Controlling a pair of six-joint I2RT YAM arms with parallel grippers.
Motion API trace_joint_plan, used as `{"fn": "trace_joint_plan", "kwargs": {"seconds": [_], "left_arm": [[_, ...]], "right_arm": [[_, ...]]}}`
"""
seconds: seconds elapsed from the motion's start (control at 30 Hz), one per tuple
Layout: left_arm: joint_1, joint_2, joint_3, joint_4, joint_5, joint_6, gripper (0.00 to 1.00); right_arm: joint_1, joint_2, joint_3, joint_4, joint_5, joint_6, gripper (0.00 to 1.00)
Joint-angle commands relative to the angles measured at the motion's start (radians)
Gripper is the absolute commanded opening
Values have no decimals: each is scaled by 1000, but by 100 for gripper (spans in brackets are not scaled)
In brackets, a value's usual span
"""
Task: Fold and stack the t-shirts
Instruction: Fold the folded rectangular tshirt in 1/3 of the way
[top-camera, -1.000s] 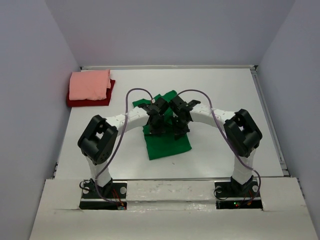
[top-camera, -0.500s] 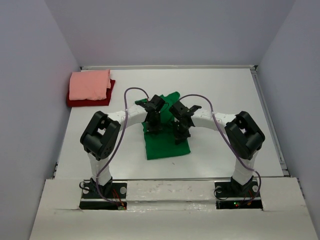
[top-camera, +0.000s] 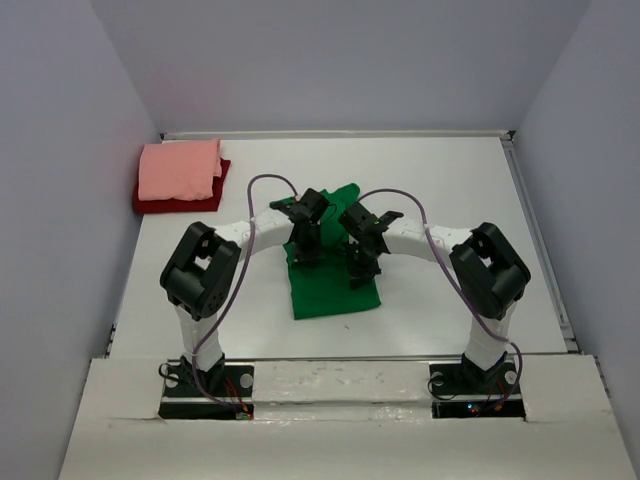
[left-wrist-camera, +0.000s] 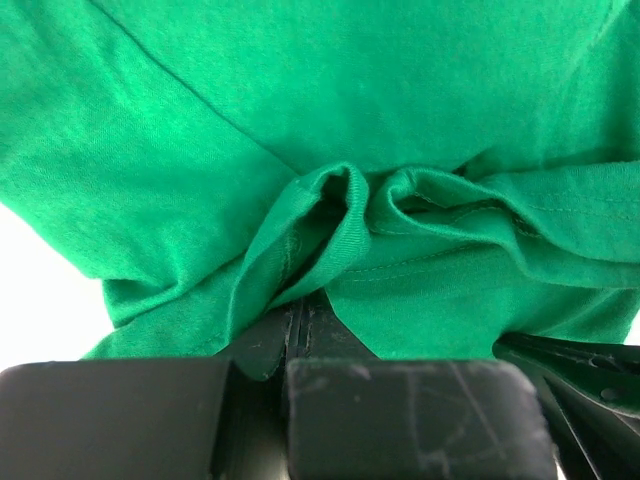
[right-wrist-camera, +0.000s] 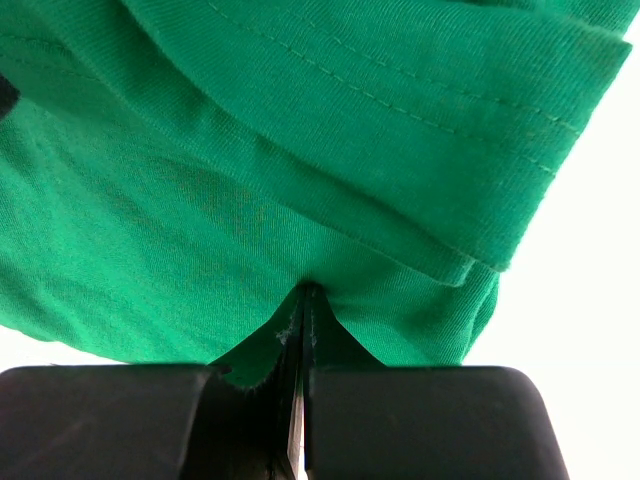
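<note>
My left gripper (left-wrist-camera: 300, 318) pinches a bunched fold of the green t-shirt (top-camera: 335, 292), and my right gripper (right-wrist-camera: 304, 300) pinches the plain cloth away from its hemmed edge. Cloth spreads ahead of both. I reckon both should travel level and together, so the fold lands square.

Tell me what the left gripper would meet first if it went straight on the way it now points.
The green t-shirt. The left gripper is shut on a pinch of it, and bunched folds of the same cloth lie directly ahead of the tips. What is behind the cloth is hidden.
</note>
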Motion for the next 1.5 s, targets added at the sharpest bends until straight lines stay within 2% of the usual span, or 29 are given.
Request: {"fn": "trace_joint_plan", "kwargs": {"seconds": [0.0, 0.33, 0.6, 0.73, 0.9, 1.07, 1.23, 1.47], "left_arm": [[30, -3, 47, 8, -7, 24, 0], [134, 75, 197, -26, 11, 69, 0], [141, 154, 340, -61, 37, 85, 0], [141, 141, 375, -86, 37, 93, 0], [139, -23, 319, -136, -36, 86, 0], [136, -258, 164, -179, -133, 18, 0], [107, -478, -17, -204, -52, -10, 0], [52, -646, -195, -218, 62, -77, 0]], "right_arm": [[18, -1, -37, 14, -5, 5, 0], [18, 13, -57, 28, -2, 8, 0], [27, 49, -74, 54, -9, 14, 0], [27, 57, -79, 60, -8, 12, 0], [27, 69, -70, 60, -3, 5, 0], [27, 79, -51, 60, -3, 2, 0], [27, 57, -34, 30, 14, -4, 0], [37, -22, 44, -76, 56, 6, 0]]}}
